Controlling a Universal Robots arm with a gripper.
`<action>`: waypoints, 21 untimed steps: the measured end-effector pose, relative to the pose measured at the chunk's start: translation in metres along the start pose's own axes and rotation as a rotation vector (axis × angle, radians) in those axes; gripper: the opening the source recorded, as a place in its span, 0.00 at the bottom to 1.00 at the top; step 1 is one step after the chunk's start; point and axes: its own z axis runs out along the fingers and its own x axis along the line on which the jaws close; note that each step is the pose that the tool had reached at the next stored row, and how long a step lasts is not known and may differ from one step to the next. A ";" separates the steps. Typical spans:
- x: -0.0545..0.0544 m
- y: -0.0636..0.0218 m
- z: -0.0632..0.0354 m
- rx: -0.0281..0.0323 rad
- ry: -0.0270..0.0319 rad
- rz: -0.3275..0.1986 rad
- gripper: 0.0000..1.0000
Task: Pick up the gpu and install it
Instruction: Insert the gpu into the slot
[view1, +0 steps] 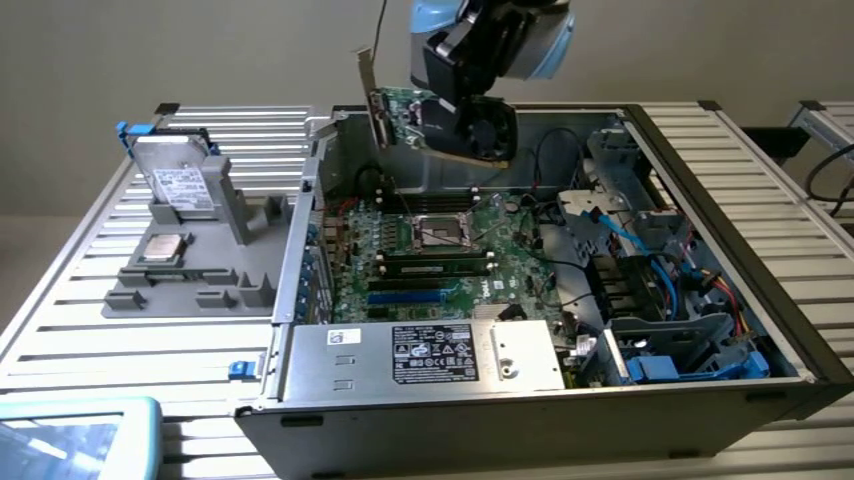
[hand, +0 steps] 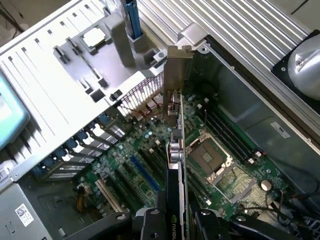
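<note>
gripper (hand: 176, 222) | jaws clamped on gpu (view1: 400, 108) | in air over computer case (view1: 747, 240), slot-grille corner | on edge, bracket (hand: 175, 80) leading, probably to line up with motherboard (hand: 145, 142) slots

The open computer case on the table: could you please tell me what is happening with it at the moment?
The robot arm's gripper is shut on the gpu, holding it in the air above the open computer case. The card hangs on edge over the motherboard, with its metal bracket pointing upward in the exterior view. It is not yet seated in a slot.
</note>
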 end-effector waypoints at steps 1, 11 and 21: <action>0.000 0.0000 0.0002 0.0005 0.0046 -0.017 0.27; 0.000 -0.0004 0.0017 0.0018 0.0521 -0.193 0.27; 0.000 -0.0010 0.0039 -0.0079 0.1033 -0.353 0.27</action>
